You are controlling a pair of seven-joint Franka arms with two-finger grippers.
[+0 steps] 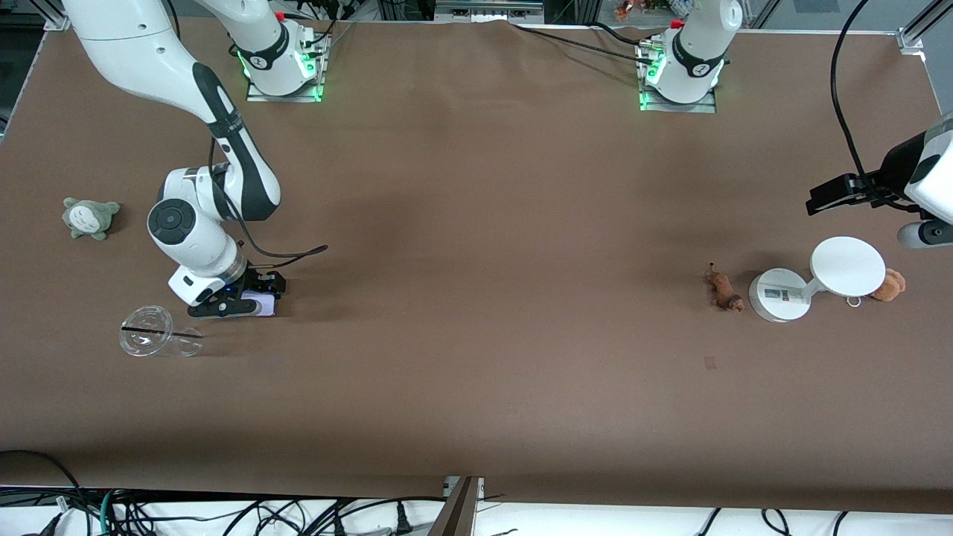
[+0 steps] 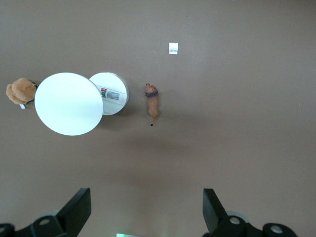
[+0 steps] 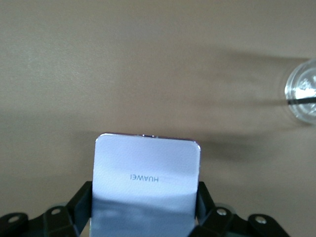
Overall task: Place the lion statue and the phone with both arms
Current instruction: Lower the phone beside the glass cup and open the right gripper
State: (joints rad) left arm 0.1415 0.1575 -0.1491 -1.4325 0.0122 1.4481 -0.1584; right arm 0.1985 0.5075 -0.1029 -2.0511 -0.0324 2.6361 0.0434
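Phone [image 3: 146, 185] clamped between right gripper [image 3: 144, 207] jaws

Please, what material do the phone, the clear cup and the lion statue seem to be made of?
The phone, between the right gripper's fingers, looks like glossy glass or plastic: it reflects light. The clear cup, standing upright, seems thin transparent plastic. The lion statue looks matte brown; resin, wood or plush, hard to tell.

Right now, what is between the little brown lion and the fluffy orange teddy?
The white round disc stand sits between the reddish-brown lion statue and the orange-brown plush toy, shown in front and left wrist views.
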